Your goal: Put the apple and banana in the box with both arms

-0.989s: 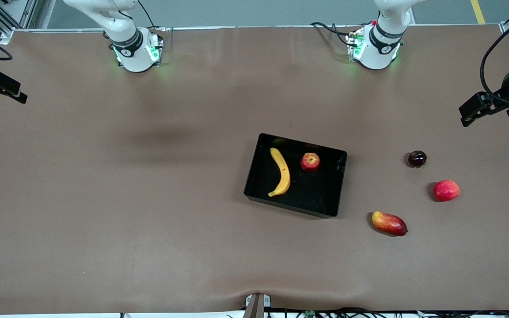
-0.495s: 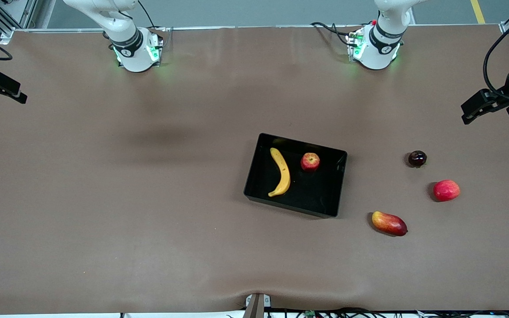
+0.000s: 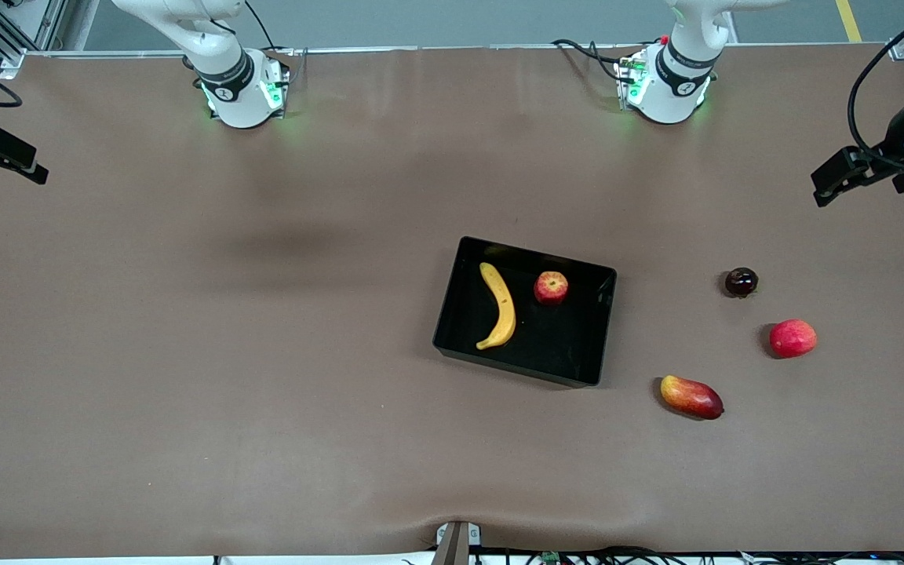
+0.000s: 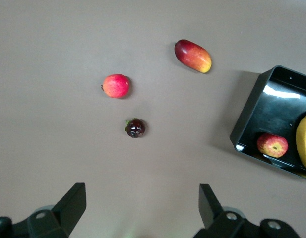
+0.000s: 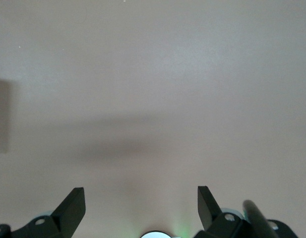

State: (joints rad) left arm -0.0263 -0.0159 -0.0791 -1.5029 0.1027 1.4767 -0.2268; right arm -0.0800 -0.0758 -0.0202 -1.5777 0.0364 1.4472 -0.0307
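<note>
Curved yellow banana and small red, yellow-streaked apple lay side by side in the shallow glossy black plastic box. Over the preceding second only the left gripper, jaws spread and empty, had shifted slightly above its table end; the right gripper, likewise released, waited. Placement appeared complete.

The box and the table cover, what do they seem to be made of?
The box: probably hard plastic, glossy black; a bright reflection shows on its floor in the left wrist view. The table cover: a matte brown sheet, maybe paper or vinyl; it looks smooth and flat, with only a faint sheen.
</note>
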